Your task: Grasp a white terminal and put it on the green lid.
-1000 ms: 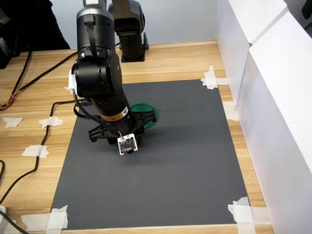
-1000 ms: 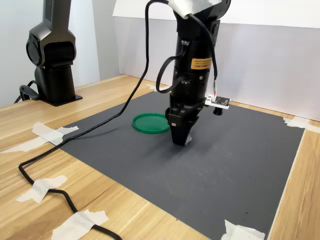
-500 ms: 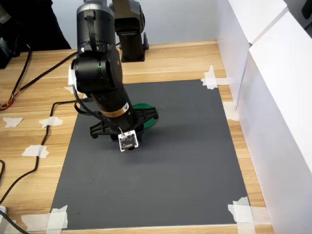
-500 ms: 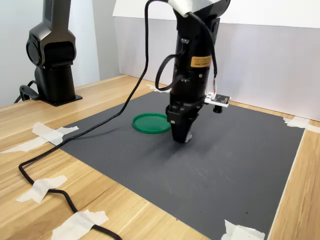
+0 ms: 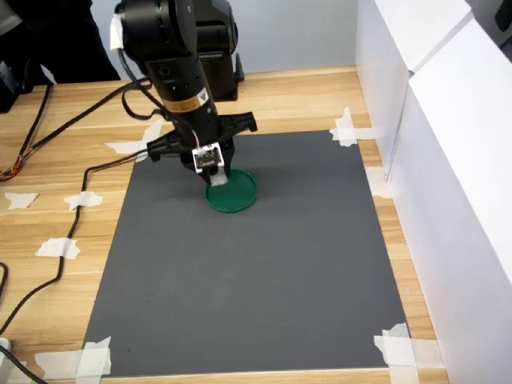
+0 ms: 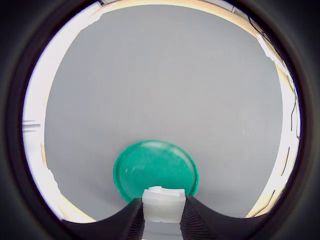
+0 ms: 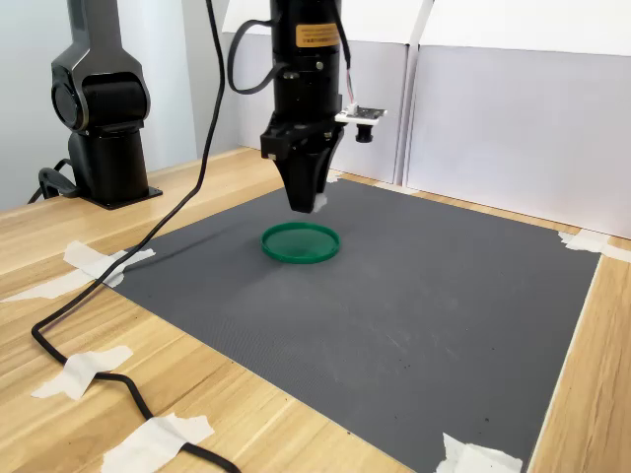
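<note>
gripper [image 7: 307,204] clenched on white terminal [image 6: 163,204] | green lid [image 7: 300,241] just below the claw, apart – not yet set down | risk: releasing from this height, terminal bounces off lid onto mat [image 7: 414,296]

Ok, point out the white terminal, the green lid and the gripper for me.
white terminal [image 6: 163,204]: wrist view, front face of the block between the fingers.
green lid [image 7: 301,241]: second exterior view, middle of the disc.
gripper [image 5: 218,181]: first exterior view, at the fingertips above the lid.
</note>
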Robot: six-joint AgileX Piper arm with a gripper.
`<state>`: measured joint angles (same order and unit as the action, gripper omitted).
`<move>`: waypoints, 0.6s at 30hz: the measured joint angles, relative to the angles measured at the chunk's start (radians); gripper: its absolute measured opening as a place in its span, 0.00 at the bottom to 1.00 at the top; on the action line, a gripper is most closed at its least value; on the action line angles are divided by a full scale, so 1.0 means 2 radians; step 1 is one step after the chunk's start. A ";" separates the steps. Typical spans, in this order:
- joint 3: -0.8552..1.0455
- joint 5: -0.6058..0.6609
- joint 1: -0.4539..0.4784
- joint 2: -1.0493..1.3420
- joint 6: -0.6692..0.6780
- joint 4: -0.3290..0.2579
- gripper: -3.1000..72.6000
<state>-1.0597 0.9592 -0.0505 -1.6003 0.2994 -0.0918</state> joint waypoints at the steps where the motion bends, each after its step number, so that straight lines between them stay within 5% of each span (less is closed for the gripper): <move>1: 0.011 -0.004 0.000 0.005 0.002 -0.001 0.40; 18: 0.050 -0.075 0.000 -0.022 0.021 -0.023 0.40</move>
<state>-0.9602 0.8091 -0.0505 -1.6436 0.3420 -0.1375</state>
